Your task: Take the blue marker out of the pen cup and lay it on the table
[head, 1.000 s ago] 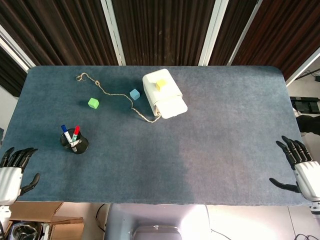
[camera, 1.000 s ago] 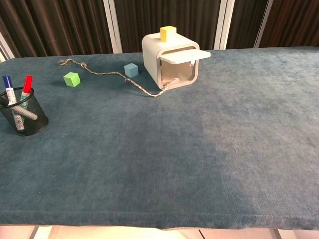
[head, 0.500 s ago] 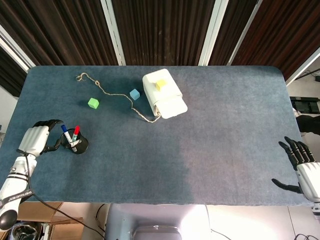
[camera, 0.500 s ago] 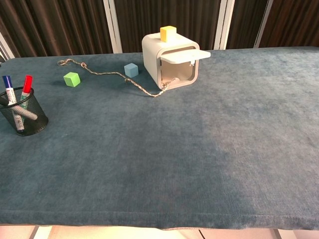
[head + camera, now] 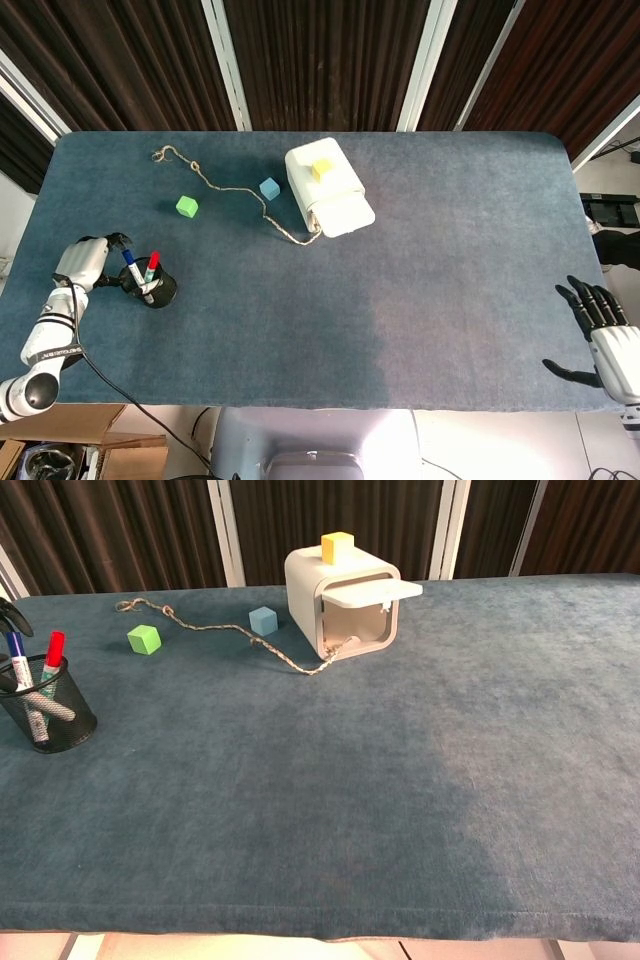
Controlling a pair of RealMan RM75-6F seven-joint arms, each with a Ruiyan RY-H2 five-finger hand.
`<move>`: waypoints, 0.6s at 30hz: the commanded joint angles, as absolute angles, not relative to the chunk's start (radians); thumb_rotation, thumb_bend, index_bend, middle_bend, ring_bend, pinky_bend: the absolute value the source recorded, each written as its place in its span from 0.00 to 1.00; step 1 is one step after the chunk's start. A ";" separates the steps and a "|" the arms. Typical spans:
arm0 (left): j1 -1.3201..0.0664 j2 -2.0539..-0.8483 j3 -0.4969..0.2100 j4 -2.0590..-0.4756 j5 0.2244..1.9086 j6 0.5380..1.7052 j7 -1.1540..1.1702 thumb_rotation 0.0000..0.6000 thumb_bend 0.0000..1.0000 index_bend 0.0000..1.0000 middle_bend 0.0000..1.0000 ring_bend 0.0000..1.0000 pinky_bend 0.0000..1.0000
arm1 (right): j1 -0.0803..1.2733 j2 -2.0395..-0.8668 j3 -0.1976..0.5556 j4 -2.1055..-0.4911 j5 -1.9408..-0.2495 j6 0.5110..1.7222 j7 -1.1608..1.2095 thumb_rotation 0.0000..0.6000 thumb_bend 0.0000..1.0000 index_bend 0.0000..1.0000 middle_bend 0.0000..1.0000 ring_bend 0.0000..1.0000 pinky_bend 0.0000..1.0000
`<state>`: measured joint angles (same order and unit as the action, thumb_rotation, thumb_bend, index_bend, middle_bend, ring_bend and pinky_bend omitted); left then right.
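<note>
A black mesh pen cup [image 5: 152, 287] [image 5: 50, 718] stands near the table's left edge. The blue marker [image 5: 130, 263] [image 5: 17, 657] and a red marker [image 5: 151, 266] [image 5: 52, 653] stick up out of it. My left hand [image 5: 86, 260] is just left of the cup, its dark fingers [image 5: 119, 240] curled toward the blue cap. In the chest view only one fingertip [image 5: 12, 610] shows, arching over that cap. No firm pinch on the marker shows. My right hand [image 5: 603, 330] hangs open off the table's right front corner, holding nothing.
A white box [image 5: 328, 186] [image 5: 345, 605] with a yellow cube on top stands at the back middle, and a rope [image 5: 215, 186] trails from it to the left. A green cube [image 5: 187, 206] and a light blue cube [image 5: 268, 188] lie beside the rope.
My left hand has moved from the front left corner up to the pen cup, and its fingers now reach the blue cap. The right hand barely shifted.
</note>
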<state>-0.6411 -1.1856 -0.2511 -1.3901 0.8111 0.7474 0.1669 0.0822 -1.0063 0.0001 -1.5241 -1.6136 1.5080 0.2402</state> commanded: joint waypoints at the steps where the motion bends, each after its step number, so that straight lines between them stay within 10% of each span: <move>1: -0.644 -1.188 -0.239 -1.403 0.816 0.770 0.180 1.00 0.39 0.31 0.35 0.34 0.18 | 0.084 -1.007 0.000 -1.525 -1.616 1.506 0.238 1.00 0.00 0.00 0.02 0.00 0.03; 18: -0.679 -1.222 -0.220 -1.379 0.762 0.813 0.226 1.00 0.38 0.46 0.52 0.49 0.27 | 0.084 -1.011 0.000 -1.519 -1.612 1.497 0.244 1.00 0.00 0.00 0.02 0.00 0.03</move>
